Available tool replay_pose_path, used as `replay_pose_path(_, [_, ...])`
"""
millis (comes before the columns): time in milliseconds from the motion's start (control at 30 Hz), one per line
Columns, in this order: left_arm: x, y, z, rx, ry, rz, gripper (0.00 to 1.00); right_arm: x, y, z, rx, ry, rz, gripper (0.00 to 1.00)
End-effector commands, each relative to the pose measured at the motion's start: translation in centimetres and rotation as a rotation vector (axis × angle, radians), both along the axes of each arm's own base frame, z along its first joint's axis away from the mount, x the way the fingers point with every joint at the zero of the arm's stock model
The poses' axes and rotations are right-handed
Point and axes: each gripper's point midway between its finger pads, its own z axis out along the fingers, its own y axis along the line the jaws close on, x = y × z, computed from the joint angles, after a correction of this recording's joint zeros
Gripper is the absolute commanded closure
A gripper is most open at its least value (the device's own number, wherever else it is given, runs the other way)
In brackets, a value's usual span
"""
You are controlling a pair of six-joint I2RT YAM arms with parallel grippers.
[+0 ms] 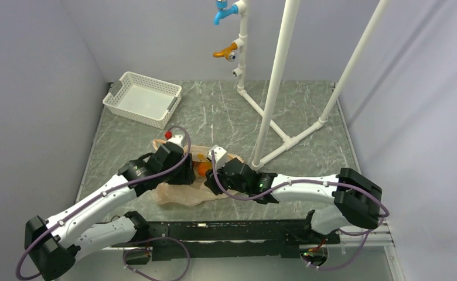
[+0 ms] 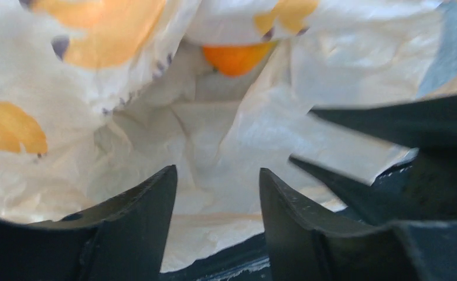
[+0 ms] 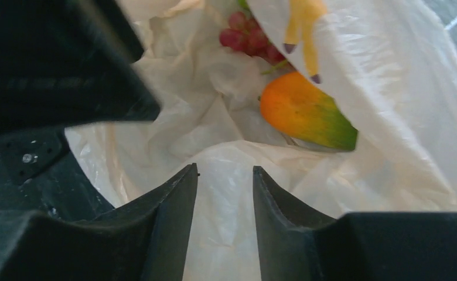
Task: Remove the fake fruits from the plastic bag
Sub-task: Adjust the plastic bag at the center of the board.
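The pale peach plastic bag (image 1: 182, 193) lies crumpled on the table between both grippers. My left gripper (image 1: 185, 174) is at its left side and my right gripper (image 1: 213, 180) at its right, both at the bag's mouth. In the left wrist view the left gripper (image 2: 217, 170) is open over bag film (image 2: 214, 129), with an orange round fruit (image 2: 235, 57) deeper inside. In the right wrist view the right gripper (image 3: 225, 167) is open with bag film (image 3: 226, 199) between its fingers. A red-purple grape bunch (image 3: 248, 36) and an orange-green mango-like fruit (image 3: 305, 111) lie inside the bag.
A white mesh basket (image 1: 142, 98) stands at the back left. A white pipe frame (image 1: 273, 111) with a blue tap (image 1: 223, 13) and an orange tap handle (image 1: 225, 52) stands at the back centre, its foot close to the right gripper.
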Motion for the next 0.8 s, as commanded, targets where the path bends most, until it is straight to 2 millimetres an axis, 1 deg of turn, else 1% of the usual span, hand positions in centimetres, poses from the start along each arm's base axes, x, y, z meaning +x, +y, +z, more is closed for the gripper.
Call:
replay_pose_path(0, [4.3, -0.2, 2.7, 0.056, -0.108, 0.035, 0.46, -1.1, 1.9, 1.9, 0.105, -0.064, 0.108, 0.58])
replay_pose_path(33, [4.9, -0.1, 2.7, 0.073, -0.109, 0.035, 0.48, -1.1, 2.1, 1.5, 0.098, -0.071, 0.117, 0.58])
replay_pose_path(100, [6.1, 0.1, 1.6, 0.112, -0.075, 0.049, 0.51, -1.2, 2.6, 0.8, 0.089, -0.082, 0.145, 0.52])
replay_pose_path(167, [7.0, 0.5, 0.8, 0.129, -0.073, 0.075, 0.51, -1.5, 3.3, 0.0, 0.078, -0.092, 0.178, 0.5])
replay_pose_path(233, [8.7, 1.7, 0.2, 0.137, -0.093, 0.137, 0.49, -2.5, 4.0, -1.4, 0.019, -0.098, 0.225, 0.5])
replay_pose_path(300, [10.1, 3.7, -0.2, 0.157, -0.087, 0.205, 0.49, -4.3, 4.4, -2.9, -0.049, -0.104, 0.281, 0.5])
replay_pose_path(367, [11.5, 5.4, 0.1, 0.205, -0.113, 0.253, 0.47, -6.4, 4.6, -4.3, -0.089, -0.078, 0.34, 0.5])
replay_pose_path(400, [12.3, 5.9, 0.1, 0.218, -0.125, 0.268, 0.45, -7.5, 4.6, -5.1, -0.102, -0.051, 0.375, 0.5])
replay_pose_path(467, [13.4, 6.8, -0.1, 0.216, -0.099, 0.29, 0.44, -9.7, 4.3, -6.6, -0.122, 0.005, 0.453, 0.5])
replay_pose_path(533, [14.2, 8.0, 0.2, 0.266, -0.096, 0.329, 0.43, -10.7, 3.7, -7.4, -0.151, 0.022, 0.471, 0.5])
replay_pose_path(633, [14.8, 8.7, 1.2, 0.304, -0.129, 0.335, 0.4, -10.3, 3.2, -7.1, -0.168, 0.02, 0.429, 0.48])
replay_pose_path(700, [14.6, 8.8, 1.6, 0.31, -0.133, 0.327, 0.37, -9.9, 3.3, -6.1, -0.155, -0.002, 0.414, 0.45])
replay_pose_path(733, [14.2, 8.7, 1.7, 0.302, -0.129, 0.312, 0.37, -9.6, 3.6, -5.3, -0.145, -0.013, 0.401, 0.42])
replay_pose_path(767, [13.7, 8.2, 2.0, 0.275, -0.13, 0.284, 0.35, -8.8, 3.8, -4.3, -0.133, -0.031, 0.368, 0.39])
